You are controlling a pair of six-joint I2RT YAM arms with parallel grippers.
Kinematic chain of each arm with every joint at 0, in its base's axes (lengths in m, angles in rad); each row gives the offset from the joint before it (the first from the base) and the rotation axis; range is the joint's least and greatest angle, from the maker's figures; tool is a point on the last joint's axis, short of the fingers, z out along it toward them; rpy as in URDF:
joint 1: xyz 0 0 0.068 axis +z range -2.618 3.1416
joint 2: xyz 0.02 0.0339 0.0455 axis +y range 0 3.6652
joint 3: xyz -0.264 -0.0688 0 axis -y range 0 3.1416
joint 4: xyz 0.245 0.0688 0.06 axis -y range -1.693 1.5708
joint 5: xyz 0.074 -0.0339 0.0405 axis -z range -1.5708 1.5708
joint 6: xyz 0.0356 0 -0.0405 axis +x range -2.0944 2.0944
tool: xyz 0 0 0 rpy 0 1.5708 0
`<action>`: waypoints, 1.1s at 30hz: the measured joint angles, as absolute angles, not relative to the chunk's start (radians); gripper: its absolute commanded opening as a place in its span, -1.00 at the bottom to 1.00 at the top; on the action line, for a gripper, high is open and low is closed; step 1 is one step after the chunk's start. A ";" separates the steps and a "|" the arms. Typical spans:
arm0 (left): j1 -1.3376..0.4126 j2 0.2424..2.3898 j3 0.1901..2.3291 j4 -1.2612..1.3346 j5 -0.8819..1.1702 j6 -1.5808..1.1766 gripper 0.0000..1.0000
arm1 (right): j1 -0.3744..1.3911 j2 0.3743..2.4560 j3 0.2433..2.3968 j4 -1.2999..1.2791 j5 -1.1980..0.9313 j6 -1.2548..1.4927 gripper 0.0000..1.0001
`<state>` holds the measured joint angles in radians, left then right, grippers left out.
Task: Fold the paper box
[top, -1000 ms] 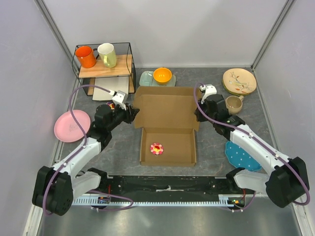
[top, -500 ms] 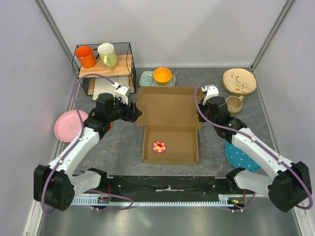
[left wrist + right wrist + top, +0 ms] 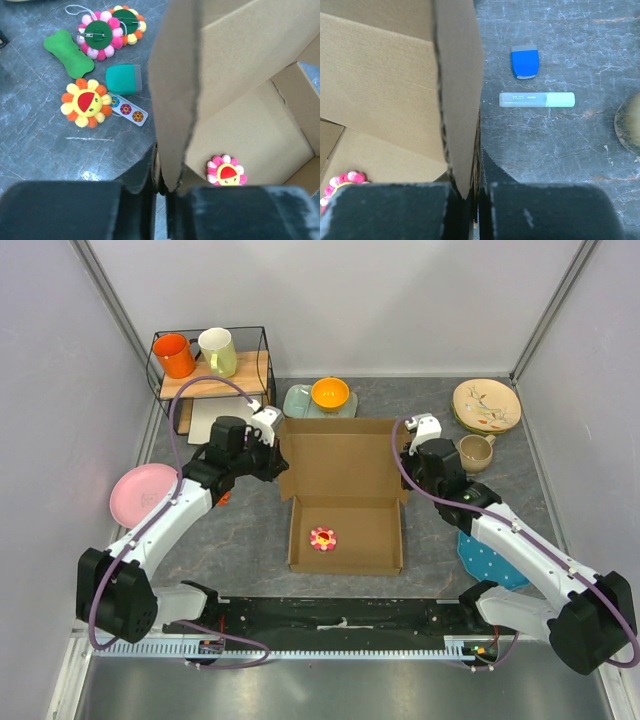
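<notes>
The paper box point(image 3: 350, 465) sits open at the table's centre, its lid raised toward 12 o'clock. At its 10 o'clock corner the left gripper point(image 3: 162, 187) is clamped on the lid's side flap. At 2 o'clock the right gripper point(image 3: 477, 189) pinches the opposite flap. A pink flower toy point(image 3: 322, 537) lies inside the box, toward 9 o'clock.

Both arms stretch forward and angle inward. The left gripper point(image 3: 162, 182) and right gripper point(image 3: 478, 189) each pinch a side flap of the paper box point(image 3: 345, 465).
</notes>
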<state>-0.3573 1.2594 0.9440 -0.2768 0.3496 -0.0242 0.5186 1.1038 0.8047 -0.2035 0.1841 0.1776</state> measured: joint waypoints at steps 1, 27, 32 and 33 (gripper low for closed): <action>-0.363 1.259 0.944 -0.281 0.349 -0.016 -0.97 | 0.521 1.104 0.805 -0.204 0.189 0.177 -1.00; -0.567 1.040 0.682 0.010 0.003 -0.026 -0.96 | 0.566 1.011 0.799 -0.310 0.316 0.224 -0.46; -0.569 1.040 0.681 0.018 -0.009 -0.021 -0.96 | 0.568 1.012 0.799 -0.316 0.312 0.232 -0.77; -0.570 1.039 0.679 0.023 -0.010 -0.022 -0.97 | 0.570 1.013 0.799 -0.315 0.310 0.236 -0.79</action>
